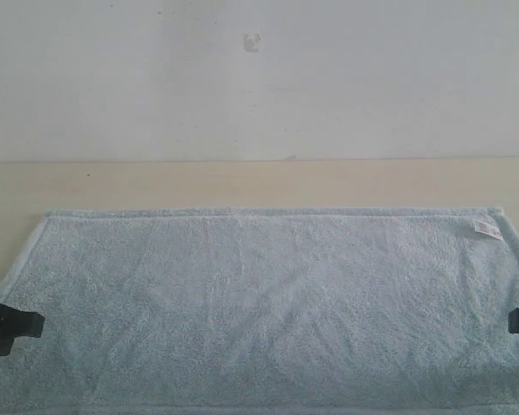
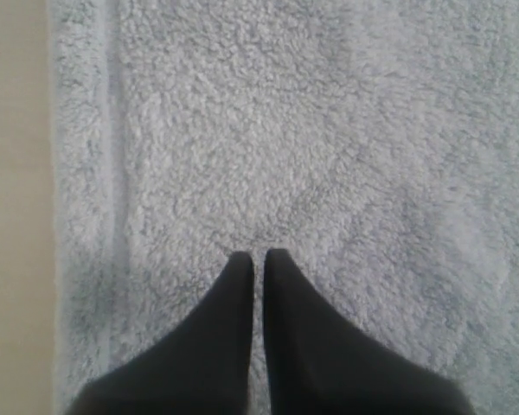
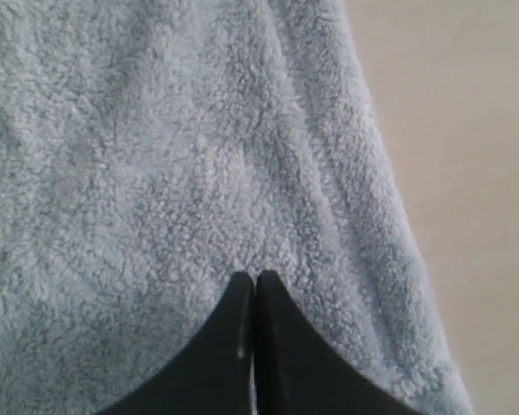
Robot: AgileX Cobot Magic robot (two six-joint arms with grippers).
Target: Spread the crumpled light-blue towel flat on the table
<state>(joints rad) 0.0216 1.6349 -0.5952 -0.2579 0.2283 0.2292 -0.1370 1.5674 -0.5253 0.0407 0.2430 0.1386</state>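
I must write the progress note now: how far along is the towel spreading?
Done: the pale-blue fluffy rectangular towel lies open and nearly flat on the smooth cream table. In hand: nothing; the left fingers and right fingers are shut over its side edges, pinching no cloth. Left: perhaps only faint creases to smooth.

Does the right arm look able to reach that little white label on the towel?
Probably yes: the label lies uncovered on the towel near the right gripper, nothing between.

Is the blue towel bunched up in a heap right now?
No, the towel lies spread out flat across the table, with its far edge running straight.
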